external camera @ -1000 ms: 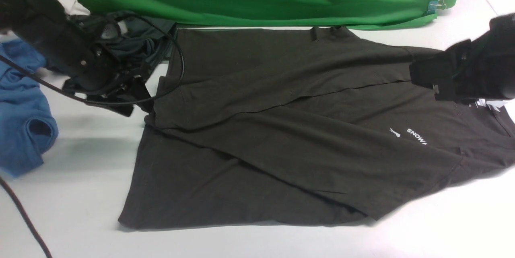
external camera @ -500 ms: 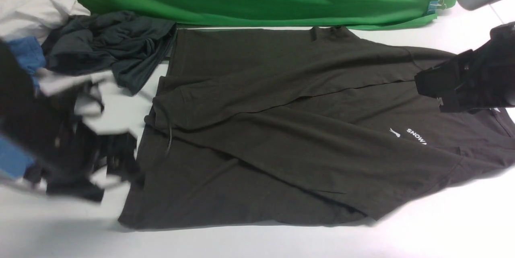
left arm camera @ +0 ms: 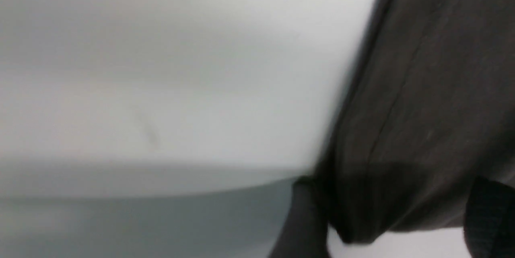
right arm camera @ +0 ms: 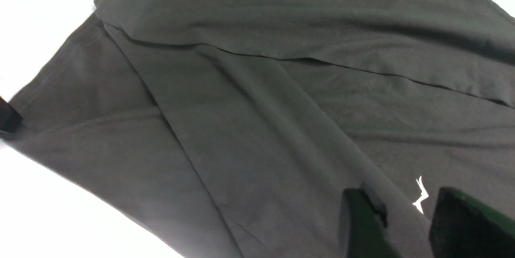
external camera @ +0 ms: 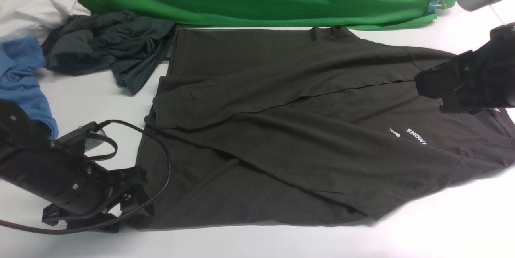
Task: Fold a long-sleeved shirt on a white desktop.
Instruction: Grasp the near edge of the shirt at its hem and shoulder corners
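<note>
Presently, we find the shirt (external camera: 281, 129) lying flat on the desk (external camera: 442, 230), hem to the left, collar to the right, with both sleeves folded across the body. The left gripper (external camera: 139, 193) is low at the near left hem corner. Its jaws stand wide, with the corner's edge between them. The right gripper (external camera: 432, 89) is over the collar end, beyond the white print. Its jaws are partly apart, and they are well clear of the cloth. A grey garment (external camera: 108, 48) lies just beside the far left corner, and a blue shirt (external camera: 20, 77) further left.
</note>
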### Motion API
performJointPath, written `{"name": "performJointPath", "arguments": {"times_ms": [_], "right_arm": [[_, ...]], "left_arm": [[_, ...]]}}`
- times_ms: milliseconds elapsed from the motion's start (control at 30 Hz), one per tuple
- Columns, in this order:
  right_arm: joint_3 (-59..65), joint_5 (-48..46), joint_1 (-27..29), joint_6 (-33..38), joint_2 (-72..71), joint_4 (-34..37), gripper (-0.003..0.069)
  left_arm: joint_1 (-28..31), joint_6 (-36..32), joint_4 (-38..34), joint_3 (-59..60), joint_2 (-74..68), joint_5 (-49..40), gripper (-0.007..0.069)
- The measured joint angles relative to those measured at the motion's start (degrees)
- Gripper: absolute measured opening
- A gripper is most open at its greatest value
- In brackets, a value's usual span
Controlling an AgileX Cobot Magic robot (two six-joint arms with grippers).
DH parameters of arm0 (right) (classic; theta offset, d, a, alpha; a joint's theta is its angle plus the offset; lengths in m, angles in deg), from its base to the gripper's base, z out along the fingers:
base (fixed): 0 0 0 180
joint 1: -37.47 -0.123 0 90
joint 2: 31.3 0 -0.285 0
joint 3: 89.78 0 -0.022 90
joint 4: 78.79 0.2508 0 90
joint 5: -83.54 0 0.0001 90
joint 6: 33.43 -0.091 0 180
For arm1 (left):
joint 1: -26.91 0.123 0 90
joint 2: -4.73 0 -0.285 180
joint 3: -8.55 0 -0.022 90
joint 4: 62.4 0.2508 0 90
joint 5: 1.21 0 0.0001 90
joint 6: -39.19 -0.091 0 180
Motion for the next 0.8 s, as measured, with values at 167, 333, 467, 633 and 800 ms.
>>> {"name": "performJointPath", "arguments": {"times_ms": [167, 333, 467, 633, 800], "right_arm": [[0.0, -0.1, 0.0, 0.0, 0.0, 0.0, 0.0241], [0.0, -0.1, 0.0, 0.0, 0.0, 0.0, 0.0241], [0.0, -0.5, 0.0, 0.8, 0.0, 0.0, 0.0241], [0.0, -6.0, 0.0, 17.0, 0.1, 0.0, 0.0241], [2.4, -11.9, 0.0, 34.5, 2.6, 0.1, 0.0241]], "left_arm": [[0.0, -2.0, -0.1, -0.1, -0.7, 1.2, 0.0335], [0.1, -2.2, 0.8, -0.1, -1.0, 2.0, 0.0154], [0.1, -2.3, 1.9, -0.1, -0.9, 2.3, 0.0041], [0.1, -2.0, 4.4, 0.2, 0.7, 2.5, 0.0036], [0.1, -1.6, 4.9, 0.2, 1.9, 2.7, 0.0036]]}}
